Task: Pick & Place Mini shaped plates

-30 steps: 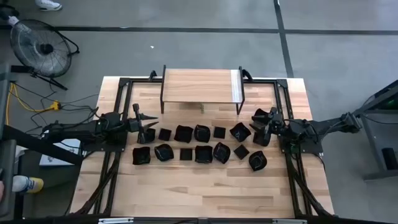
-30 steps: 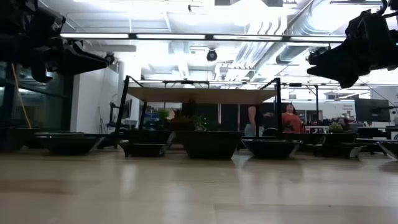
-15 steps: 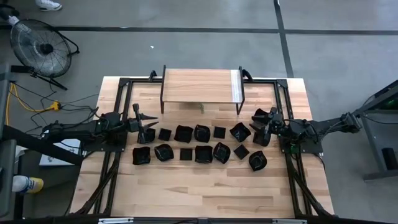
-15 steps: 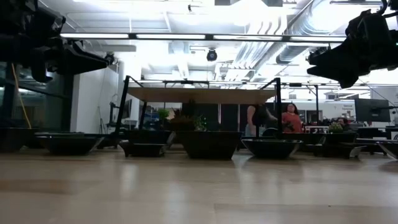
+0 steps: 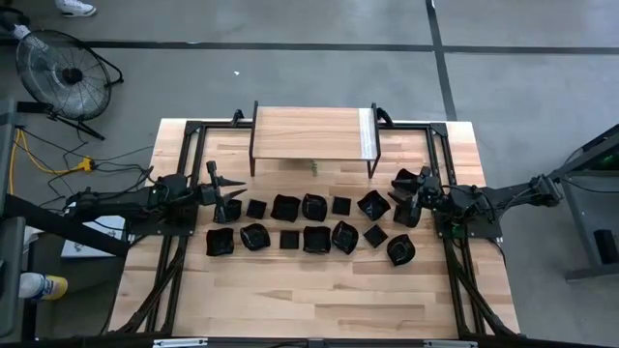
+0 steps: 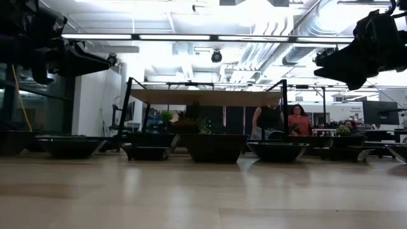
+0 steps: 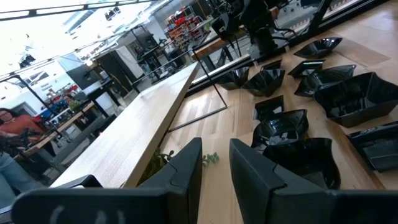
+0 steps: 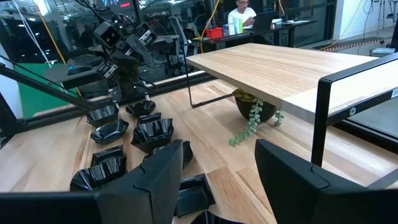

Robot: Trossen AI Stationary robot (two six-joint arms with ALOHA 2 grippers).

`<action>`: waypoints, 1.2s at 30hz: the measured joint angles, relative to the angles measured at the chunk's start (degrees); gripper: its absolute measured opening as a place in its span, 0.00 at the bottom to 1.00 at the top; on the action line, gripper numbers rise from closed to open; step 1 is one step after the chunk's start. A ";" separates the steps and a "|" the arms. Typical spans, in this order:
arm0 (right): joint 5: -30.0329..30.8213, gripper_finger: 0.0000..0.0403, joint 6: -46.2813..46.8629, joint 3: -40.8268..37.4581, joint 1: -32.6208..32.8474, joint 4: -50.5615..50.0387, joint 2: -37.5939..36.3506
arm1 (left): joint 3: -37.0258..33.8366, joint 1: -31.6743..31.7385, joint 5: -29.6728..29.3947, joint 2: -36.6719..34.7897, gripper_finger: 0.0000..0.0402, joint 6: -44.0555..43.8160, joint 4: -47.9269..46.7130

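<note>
1. The mini shaped plates (image 5: 316,238) are small, shiny and black, with raised rims: some square, some round, some wavy.
2. They sit in two rows across the middle of the wooden counter (image 5: 319,295).
3. The left end effector (image 5: 226,191) hangs over the rows' left end, its fingers a little apart and holding nothing.
4. The right end effector (image 5: 404,196) hangs over the right end, half open and empty.
5. Farther back stands a small wooden shelf (image 5: 311,133).

Light wood desk (image 5: 319,290) with black frame rails along both sides; a small raised wooden shelf (image 5: 311,132) on black legs stands at the far edge, with a little potted trailing plant (image 8: 254,106) tucked under it; the mini shaped plates (image 5: 316,239) lie in two loose rows across the middle, running from just beside the left hand (image 5: 224,191) to just beside the right hand (image 5: 406,193); the near half is plain wood.
</note>
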 joint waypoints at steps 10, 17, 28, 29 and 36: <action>0.02 0.49 0.02 0.00 -0.02 0.00 0.00 | 0.00 0.00 -0.04 0.00 0.20 0.00 0.00; 0.02 0.49 -0.11 0.00 -0.02 0.00 0.00 | 0.00 0.00 -0.08 0.00 0.20 0.00 0.00; 1.12 0.49 -6.36 -0.20 -0.02 6.34 -0.02 | 0.02 0.00 -0.30 -0.02 0.20 0.00 0.00; 0.94 0.49 -4.63 -0.20 -0.02 7.12 -0.02 | 0.02 0.00 -0.30 -0.02 0.20 0.00 0.00; 0.98 0.49 6.35 -0.15 -0.02 9.68 0.00 | 0.01 -0.01 -0.30 -0.02 0.20 0.00 0.00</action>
